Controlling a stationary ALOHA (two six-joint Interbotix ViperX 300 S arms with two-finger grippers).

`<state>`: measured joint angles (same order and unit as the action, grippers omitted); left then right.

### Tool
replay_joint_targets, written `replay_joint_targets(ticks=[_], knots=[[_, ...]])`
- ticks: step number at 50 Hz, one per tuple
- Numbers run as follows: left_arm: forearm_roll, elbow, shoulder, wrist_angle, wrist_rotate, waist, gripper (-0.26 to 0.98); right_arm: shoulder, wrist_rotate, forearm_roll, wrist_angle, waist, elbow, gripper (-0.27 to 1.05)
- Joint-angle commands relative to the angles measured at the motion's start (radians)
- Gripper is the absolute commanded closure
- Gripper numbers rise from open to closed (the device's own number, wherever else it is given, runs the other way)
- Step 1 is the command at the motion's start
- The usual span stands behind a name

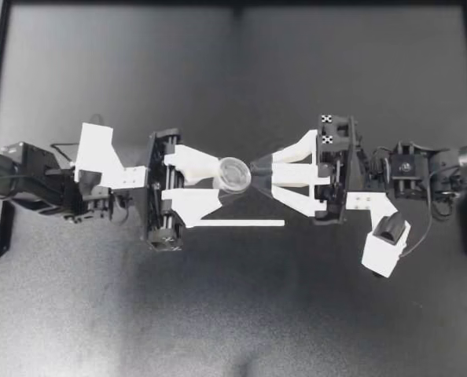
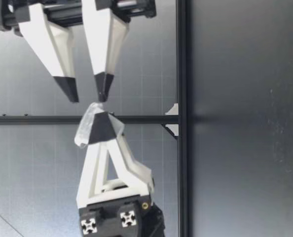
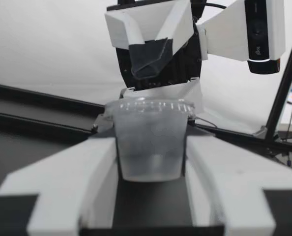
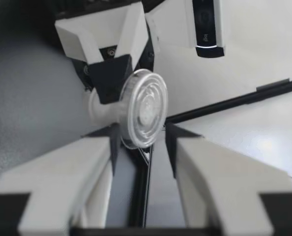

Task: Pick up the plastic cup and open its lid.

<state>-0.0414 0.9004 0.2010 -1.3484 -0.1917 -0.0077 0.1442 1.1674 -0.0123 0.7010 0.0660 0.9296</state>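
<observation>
My left arm comes in from 9 o'clock and lies straight across the table (image 1: 336, 314). My left gripper (image 1: 220, 182) stops just short of the middle and points toward 3 o'clock. It is closed on the cup (image 1: 235, 174): the left wrist view shows a finger pressed against each side of the clear wall, with the cup's base mostly down. The cup is roughly upright, held well up off the table, with its lid (image 4: 145, 105) facing mostly up.

My right arm reaches in from 3 o'clock, level with the left, so the two grippers meet nose to nose near the centre. My right gripper (image 1: 261, 173) sits at 3 o'clock from the cup, with its jaws parted. In the low view one dark fingertip (image 2: 103, 94) is right at the lid's rim, and the other hangs above it, clear of the cup. In the right wrist view the round lid is in sight, at the mouth of the open fingers. I have no grip on it with that hand.

A thin white strip (image 1: 237, 223) lies flat on the table at 6 o'clock from the cup.
</observation>
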Motion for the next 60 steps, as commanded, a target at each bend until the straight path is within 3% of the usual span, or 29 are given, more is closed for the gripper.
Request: replay_joint_targets(ticks=[1,47,60], knots=[[0.000,-0.018,-0.012,-0.008,-0.002,0.000,0.54,0.000,0.000,0.005,0.012,0.002,-0.011,0.33],[0.000,-0.011,-0.003,-0.003,-0.002,0.000,0.54,0.005,0.003,0.029,0.094,0.002,-0.018,0.33],[0.003,-0.008,0.003,-0.003,-0.002,0.000,0.54,0.092,0.006,0.080,0.173,0.011,0.021,0.33]])
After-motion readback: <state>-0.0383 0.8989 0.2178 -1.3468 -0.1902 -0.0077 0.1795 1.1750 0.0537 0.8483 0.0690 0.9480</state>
